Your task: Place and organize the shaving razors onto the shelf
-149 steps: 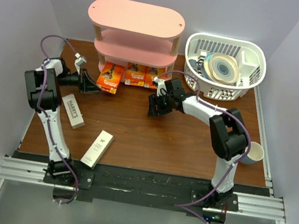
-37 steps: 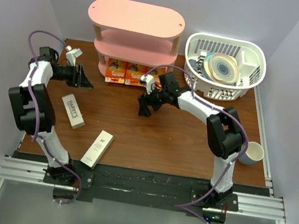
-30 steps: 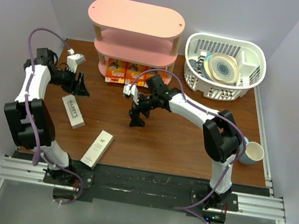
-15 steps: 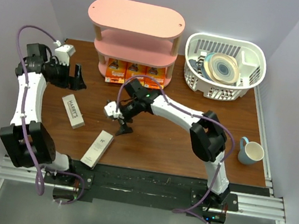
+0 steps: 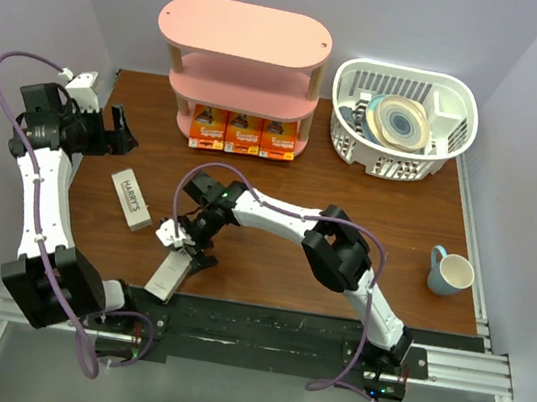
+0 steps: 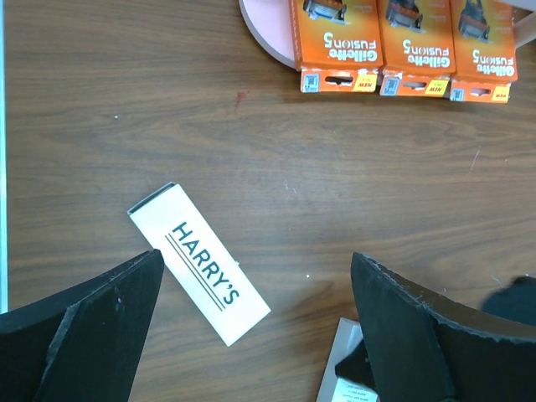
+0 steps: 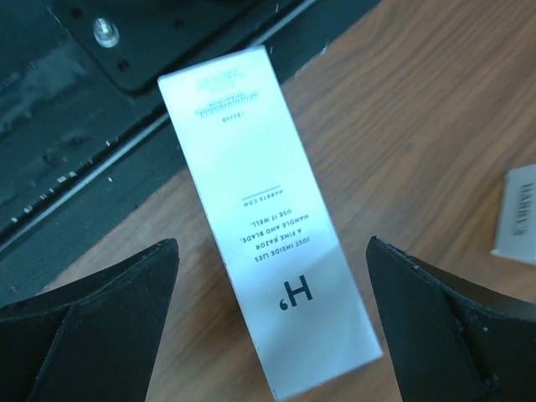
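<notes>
Razors: three orange packs [image 5: 228, 132] stand on the shelf's [image 5: 243, 30] bottom tier. On the tabletop [image 5: 369, 206] lie the HARRY'S box [image 5: 132, 199] at left and the H box [image 5: 169, 272] at the near edge, under your right jaws, spread wide. Your left jaws, far left, are apart, holding nothing.

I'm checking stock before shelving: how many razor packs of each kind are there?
Orange Gillette packs: 3
White Harry's boxes: 2
Total: 5
</notes>
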Robot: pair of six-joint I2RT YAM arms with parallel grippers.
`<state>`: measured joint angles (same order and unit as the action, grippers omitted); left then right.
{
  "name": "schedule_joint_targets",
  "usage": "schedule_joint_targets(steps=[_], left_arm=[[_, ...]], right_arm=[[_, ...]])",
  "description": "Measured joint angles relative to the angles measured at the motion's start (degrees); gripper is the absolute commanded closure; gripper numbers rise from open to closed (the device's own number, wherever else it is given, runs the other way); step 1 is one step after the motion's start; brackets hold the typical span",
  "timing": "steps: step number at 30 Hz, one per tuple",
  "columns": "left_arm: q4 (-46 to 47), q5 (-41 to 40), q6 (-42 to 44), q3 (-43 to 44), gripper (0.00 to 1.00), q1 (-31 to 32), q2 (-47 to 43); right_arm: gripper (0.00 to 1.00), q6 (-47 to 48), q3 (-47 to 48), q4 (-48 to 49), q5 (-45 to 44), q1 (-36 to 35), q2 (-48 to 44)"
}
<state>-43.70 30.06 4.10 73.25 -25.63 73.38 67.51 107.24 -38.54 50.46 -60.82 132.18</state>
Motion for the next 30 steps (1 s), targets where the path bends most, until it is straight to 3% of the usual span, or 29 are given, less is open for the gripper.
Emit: schedule_joint_targets(steps=[5, 12, 13, 21, 25, 30], left_arm=[[-0.04, 0.15, -0.04, -0.52, 0.06, -0.98, -2.38], [-0.02, 0.07, -0.42, -0.52, 0.10, -1.77, -2.91], [-0.02, 0.11, -0.50, -0.52, 0.10, -1.92, -2.91], [3.96, 2.75, -3.58, -1.97, 0.15, -2.12, -2.99], [7.85, 3.85, -7.06, -5.60, 0.15, -0.74, -3.23], [11.50, 4.04, -9.46, -11.32, 0.16, 6.64, -3.43]], right_arm=[[0.06, 0.48, 1.68, -2.21, -2.01, 0.09, 3.21], [0.33, -1.81, 1.68, -3.69, -5.62, 0.13, 3.69], [0.39, -3.96, 1.51, -3.17, -6.23, 0.13, 3.69], [0.45, -34.03, -9.70, 11.54, -13.09, 2.86, -2.84], [0.43, -50.62, -18.27, 17.51, -19.43, 9.35, -8.52], [0.46, -63.80, -30.12, 22.38, -33.24, 18.47, -18.27]])
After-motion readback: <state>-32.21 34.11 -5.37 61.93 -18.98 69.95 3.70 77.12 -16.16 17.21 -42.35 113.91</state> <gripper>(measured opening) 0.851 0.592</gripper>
